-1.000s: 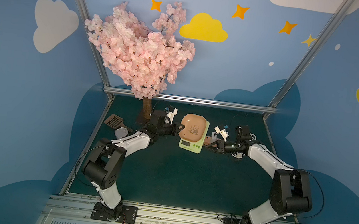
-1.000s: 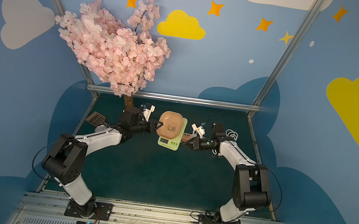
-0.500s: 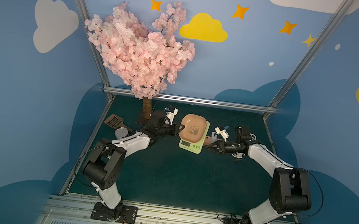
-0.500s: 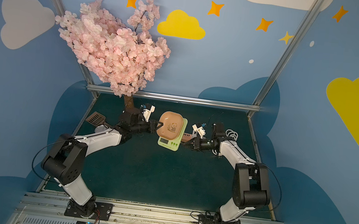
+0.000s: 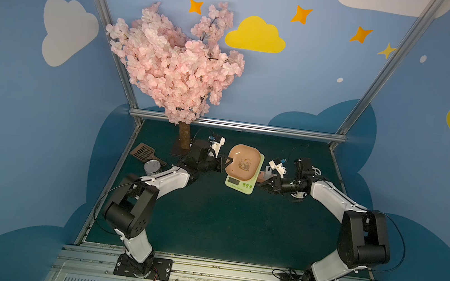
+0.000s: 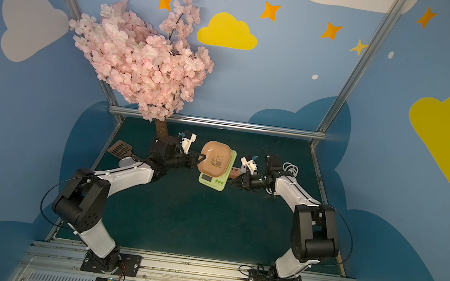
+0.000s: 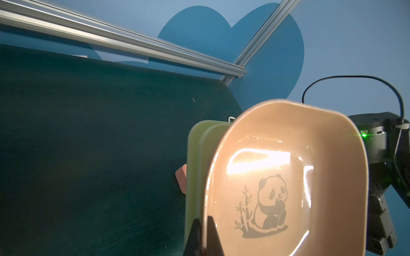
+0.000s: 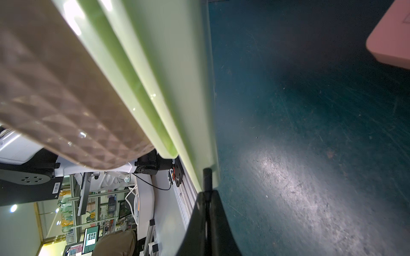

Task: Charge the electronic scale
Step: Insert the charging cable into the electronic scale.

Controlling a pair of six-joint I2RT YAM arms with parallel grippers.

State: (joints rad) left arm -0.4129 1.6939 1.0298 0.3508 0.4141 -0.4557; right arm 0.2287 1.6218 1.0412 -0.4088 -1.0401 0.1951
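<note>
Toward the back of the dark green worktop (image 5: 221,228), between the two arms, sits the electronic scale (image 5: 239,182), its grey display facing the robot's base. On its pale green body rests the peach tray (image 5: 244,161), overhanging toward the left arm. In the left wrist view the tray's hollow (image 7: 288,177) shows only a panda-and-bamboo drawing and a bright glare of light.

The left tool (image 5: 226,161) pinches the tray's rim, and the left wrist view shows its two black fingers (image 7: 195,232) closed narrowly, one on each side of the rim. The right tool (image 5: 263,184) reaches the scale's opposite side. In the right wrist view its fingers (image 8: 199,212) are pressed together on a thin black stub (image 8: 207,178), whose tip touches the green side wall; I cannot tell what the stub is.

A salmon power strip (image 5: 262,176) lies just to the right of the scale near the right tool. Beside the left arm stands a silvery tin can (image 5: 152,166), its contents too small to make out, next to a brown slotted scoop (image 5: 143,152). A white cable coil (image 6: 290,168) lies behind the right arm.
</note>
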